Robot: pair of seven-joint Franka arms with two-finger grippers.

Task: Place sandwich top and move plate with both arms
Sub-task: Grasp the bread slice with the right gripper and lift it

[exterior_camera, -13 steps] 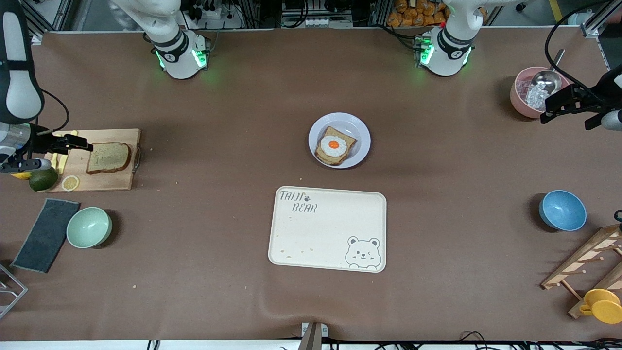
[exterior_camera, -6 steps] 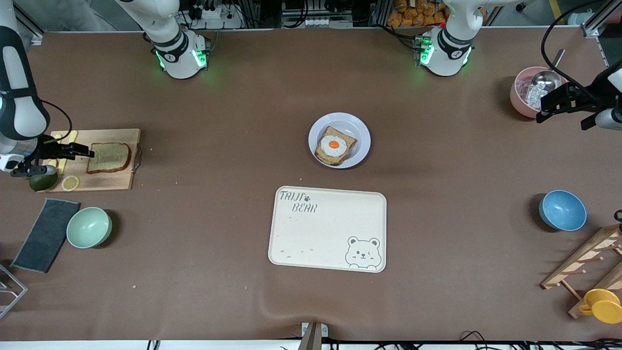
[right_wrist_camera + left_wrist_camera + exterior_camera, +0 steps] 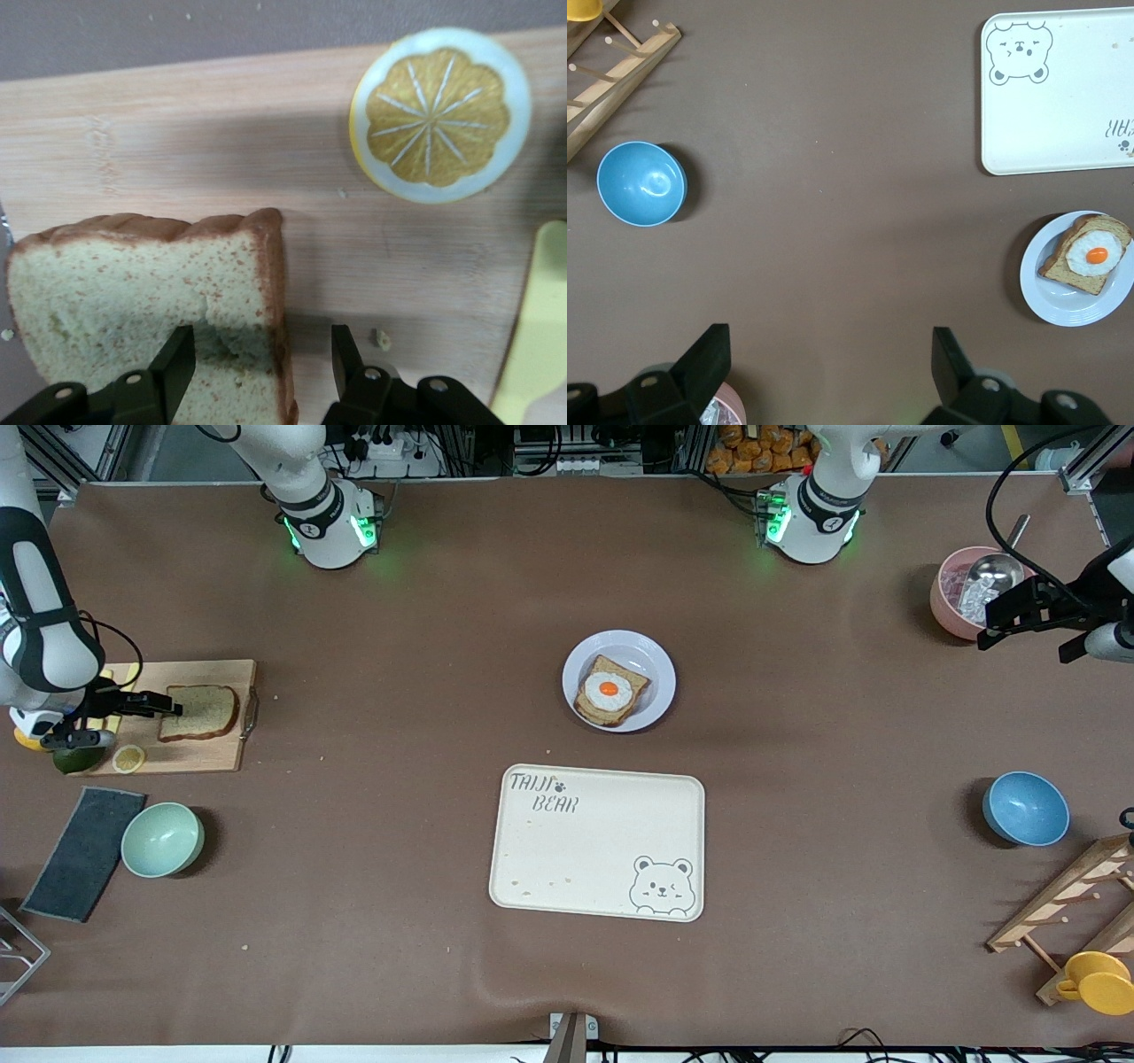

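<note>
The sandwich top (image 3: 202,711), a plain bread slice, lies flat on a wooden cutting board (image 3: 195,757) at the right arm's end of the table. My right gripper (image 3: 173,708) is low over the slice's crust edge. In the right wrist view the right gripper (image 3: 261,345) is open. One finger is over the sandwich top (image 3: 133,283), the other over bare cutting board (image 3: 266,133), with a gap to the crust. The plate (image 3: 656,657) sits mid-table and bears an egg-topped slice (image 3: 609,690). My left gripper (image 3: 992,624) hangs open and empty beside a pink bowl (image 3: 952,593).
On the board lie a lemon slice (image 3: 128,758) and yellow sticks, with a lime (image 3: 78,759) beside it. Nearer the camera are a green bowl (image 3: 162,839), a dark cloth (image 3: 84,852), a bear-print tray (image 3: 598,841), a blue bowl (image 3: 1026,808) and a wooden rack (image 3: 1072,903).
My right gripper has come down to the bread's edge, its fingers narrowing around the crust. The left gripper shifted slightly, then held still.
</note>
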